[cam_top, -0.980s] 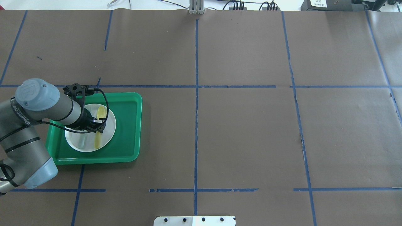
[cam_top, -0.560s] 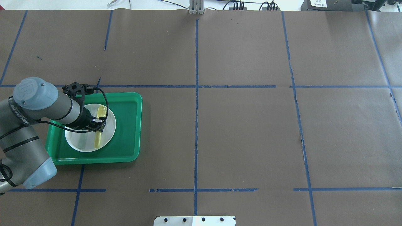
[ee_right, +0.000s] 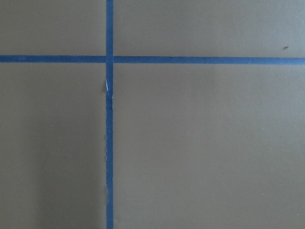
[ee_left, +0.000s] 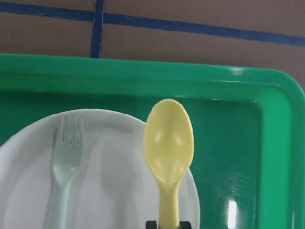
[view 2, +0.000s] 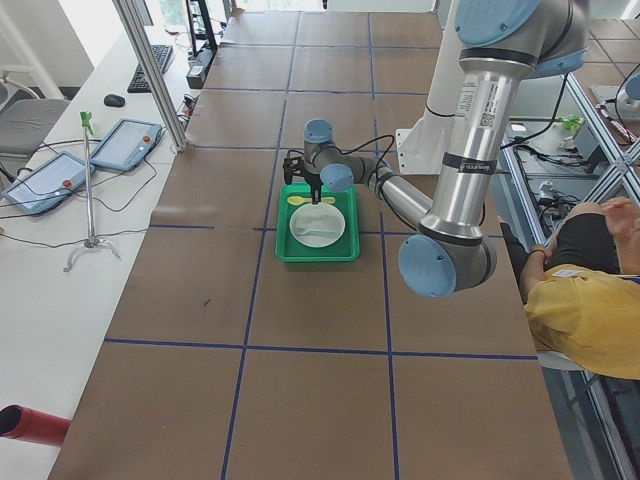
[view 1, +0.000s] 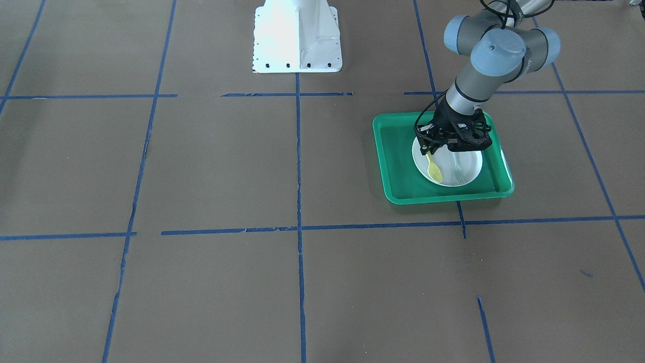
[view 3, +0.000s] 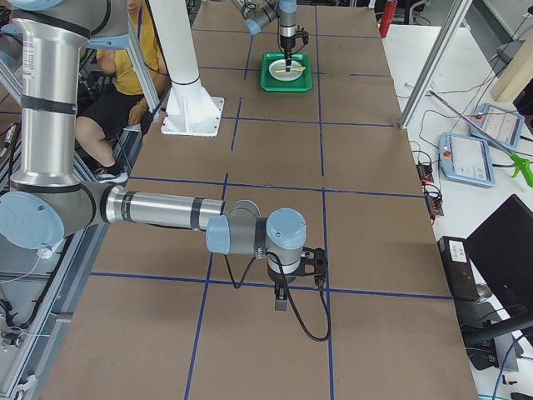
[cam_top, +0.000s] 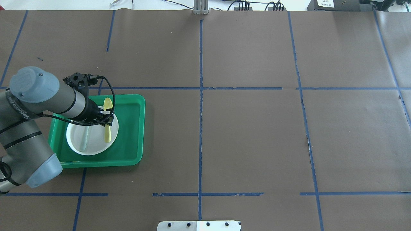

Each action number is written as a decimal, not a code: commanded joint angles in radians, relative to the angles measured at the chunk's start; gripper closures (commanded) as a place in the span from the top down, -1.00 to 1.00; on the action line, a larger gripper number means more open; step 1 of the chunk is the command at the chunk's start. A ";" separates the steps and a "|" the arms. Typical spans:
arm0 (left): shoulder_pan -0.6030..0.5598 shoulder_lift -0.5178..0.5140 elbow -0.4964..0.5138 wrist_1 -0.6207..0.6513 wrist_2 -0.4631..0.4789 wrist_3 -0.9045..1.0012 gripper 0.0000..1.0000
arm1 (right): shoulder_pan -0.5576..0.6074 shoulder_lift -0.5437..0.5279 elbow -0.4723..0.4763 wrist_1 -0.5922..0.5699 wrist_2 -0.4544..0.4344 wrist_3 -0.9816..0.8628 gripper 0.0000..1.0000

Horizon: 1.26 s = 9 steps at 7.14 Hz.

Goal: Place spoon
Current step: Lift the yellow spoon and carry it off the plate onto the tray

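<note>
The yellow spoon (cam_top: 108, 128) is held by its handle in my left gripper (cam_top: 108, 119), which is shut on it. It hangs over the far right part of the white plate (cam_top: 94, 139), with its bowl over the plate's far rim and the green tray (cam_top: 128, 128). In the left wrist view the spoon (ee_left: 168, 143) points away from the fingertips at the bottom edge. In the front-facing view the left gripper (view 1: 429, 150) holds the spoon (view 1: 434, 170) over the plate (view 1: 469, 162). My right gripper (view 3: 281, 296) shows only in the exterior right view, empty, and I cannot tell whether it is open or shut.
A pale grey-green fork (cam_top: 84, 141) lies on the left half of the plate and also shows in the left wrist view (ee_left: 64, 162). The tray's raised rim (ee_left: 143, 71) surrounds the plate. Brown paper with blue tape lines covers the table. The robot's white base (view 1: 296, 35) stands mid-table.
My left gripper has lifted with the spoon and moved away from the robot and slightly right. The spoon's bowl now reaches past the plate's far rim. The fork has not moved.
</note>
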 commanded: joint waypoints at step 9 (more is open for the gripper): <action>-0.204 0.033 -0.083 0.191 -0.069 0.339 1.00 | 0.000 0.000 0.000 0.000 0.000 0.000 1.00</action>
